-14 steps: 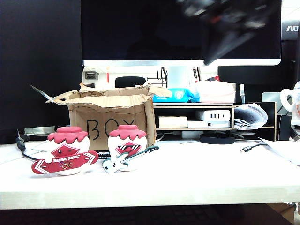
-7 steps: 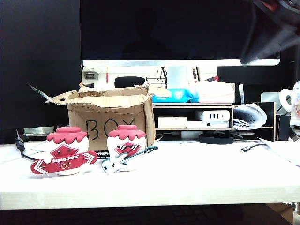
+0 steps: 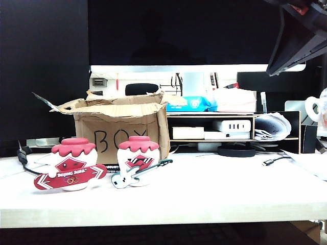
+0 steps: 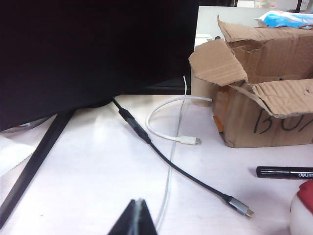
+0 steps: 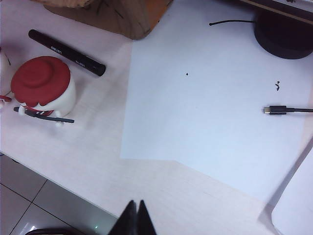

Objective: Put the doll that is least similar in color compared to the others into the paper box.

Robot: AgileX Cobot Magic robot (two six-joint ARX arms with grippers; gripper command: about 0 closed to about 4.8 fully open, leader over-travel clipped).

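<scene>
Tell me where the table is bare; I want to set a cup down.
Free: the white tabletop right of the red-and-white guitar doll, before the black round stand. Crowded: the left, with the snowboard doll in front of the brown cardboard box.

Brown corrugated paper box w/ black "BOX" lettering; two red-and-white dolls: red snowboard lower left, pale blue guitar beside.

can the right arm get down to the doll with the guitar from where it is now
Probably yes. The right gripper, shut, hangs high over the table's bare right side, and nothing stands between it and the guitar doll; only a black marker lies behind the doll.
</scene>
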